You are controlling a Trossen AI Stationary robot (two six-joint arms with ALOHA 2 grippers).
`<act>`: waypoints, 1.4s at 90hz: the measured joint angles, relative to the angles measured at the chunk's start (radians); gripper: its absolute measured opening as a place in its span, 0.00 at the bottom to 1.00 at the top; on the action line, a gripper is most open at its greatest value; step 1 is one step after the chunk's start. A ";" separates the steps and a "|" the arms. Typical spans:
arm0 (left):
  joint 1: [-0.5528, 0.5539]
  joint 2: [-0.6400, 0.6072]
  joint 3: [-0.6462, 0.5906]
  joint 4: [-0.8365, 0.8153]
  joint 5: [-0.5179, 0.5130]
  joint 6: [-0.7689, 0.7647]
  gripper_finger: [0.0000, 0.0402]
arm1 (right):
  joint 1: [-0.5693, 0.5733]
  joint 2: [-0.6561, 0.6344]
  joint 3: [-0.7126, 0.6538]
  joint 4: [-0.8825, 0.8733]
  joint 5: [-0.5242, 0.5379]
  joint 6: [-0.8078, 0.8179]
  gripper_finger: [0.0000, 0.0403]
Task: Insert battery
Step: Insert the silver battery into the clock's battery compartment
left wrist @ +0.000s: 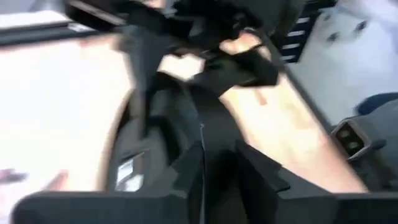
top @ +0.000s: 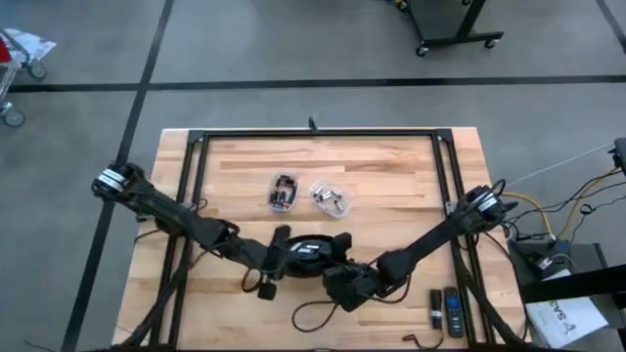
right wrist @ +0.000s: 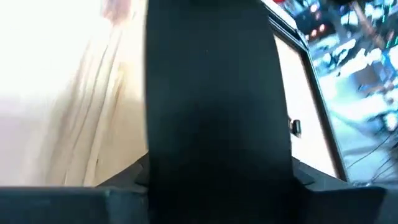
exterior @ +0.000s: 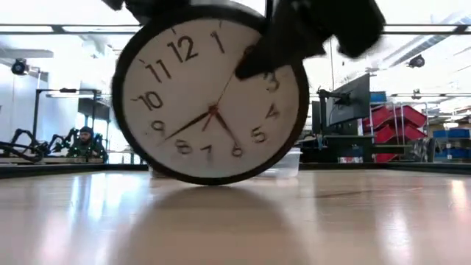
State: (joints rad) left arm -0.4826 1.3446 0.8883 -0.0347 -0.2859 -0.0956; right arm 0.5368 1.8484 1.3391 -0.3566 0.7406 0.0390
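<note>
A round wall clock with a black rim and a white face (exterior: 210,103) stands on its edge near the table's front centre, face toward the near edge. The high view shows its black back (top: 309,251). My left gripper (top: 281,256) is at the clock's left rim and my right gripper (top: 342,266) at its right rim, both shut on it. The clock's lower rim (exterior: 210,179) is down at the tabletop. Batteries are in view in a clear tub. My left gripper has the clock's rim (left wrist: 200,163) between its two fingers, coming from the table's left. The black back with a white label (left wrist: 129,174) faces its camera. My right gripper is shut across the clock's right rim (right wrist: 211,124), which fills the space between its fingers; it reaches over the face near the 2 (exterior: 257,62).
A clear tub of dark batteries (top: 284,193) and a clear packet of small pieces (top: 331,198) lie at the table's far centre. Two black remotes (top: 445,310) lie at the front right. A black frame (top: 196,176) runs round the tabletop. A cable (top: 313,315) loops near the front edge.
</note>
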 joint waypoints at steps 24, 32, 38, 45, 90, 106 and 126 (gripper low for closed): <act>-0.028 -0.185 -0.004 -0.142 -0.148 0.039 0.40 | -0.020 -0.202 0.028 -0.320 -0.083 0.348 0.34; -0.029 -0.205 -0.027 -0.134 -0.149 0.037 0.42 | -0.042 -0.276 0.027 -0.470 -0.147 0.463 0.36; -0.029 -0.204 -0.049 -0.138 -0.149 0.037 0.42 | -0.063 -0.333 0.025 -0.573 -0.192 0.529 0.36; -0.029 -0.191 -0.078 -0.123 -0.151 0.037 0.41 | -0.099 -0.395 0.014 -0.668 -0.268 0.562 0.34; -0.005 0.184 -0.246 0.588 -0.360 0.438 0.48 | -0.493 -0.605 -0.151 -0.678 -0.993 0.364 0.34; 0.029 0.373 -0.143 0.638 -0.378 0.479 0.62 | -0.602 -0.581 -0.280 -0.540 -1.230 0.278 0.34; 0.059 0.533 -0.006 0.582 -0.283 0.397 0.76 | -0.649 -0.563 -0.472 -0.269 -1.435 0.276 0.34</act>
State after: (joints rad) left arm -0.4231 1.8772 0.8822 0.5470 -0.5686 0.3012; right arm -0.1120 1.2850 0.8669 -0.6259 -0.6948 0.3155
